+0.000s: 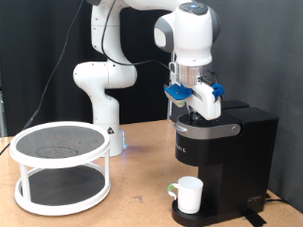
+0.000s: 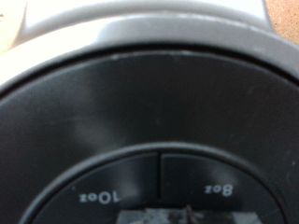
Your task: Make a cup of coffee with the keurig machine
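- keurig machine (image 1: 222, 165) sits lower right in the exterior view, lid down.
- gripper (image 1: 192, 113) is right on top of it; the fingers are shut.
- cup (image 1: 188, 194) is already on the drip base.
- size buttons (image 2: 103, 197) show at the bottom of the wrist view, so I'd press straight down, gently.

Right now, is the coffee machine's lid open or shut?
Shut. In the exterior view the lid lies flat on the coffee machine, with the gripper directly above it; the cup stands upright on the base.
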`<state>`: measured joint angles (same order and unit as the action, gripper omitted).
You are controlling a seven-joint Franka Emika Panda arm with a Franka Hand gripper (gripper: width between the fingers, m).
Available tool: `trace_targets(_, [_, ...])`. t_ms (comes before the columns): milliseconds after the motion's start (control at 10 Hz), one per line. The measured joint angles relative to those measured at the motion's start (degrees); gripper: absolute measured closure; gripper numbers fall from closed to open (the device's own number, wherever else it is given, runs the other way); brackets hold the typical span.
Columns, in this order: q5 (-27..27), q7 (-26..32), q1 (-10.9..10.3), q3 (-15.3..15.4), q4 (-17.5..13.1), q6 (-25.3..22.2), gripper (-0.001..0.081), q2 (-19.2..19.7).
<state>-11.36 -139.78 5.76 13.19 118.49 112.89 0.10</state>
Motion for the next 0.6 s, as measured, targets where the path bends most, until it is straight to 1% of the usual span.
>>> trace_targets(600, [-0.88, 0.00, 0.24, -0.01, -1.73, -2.26, 0.0801, 1.27])
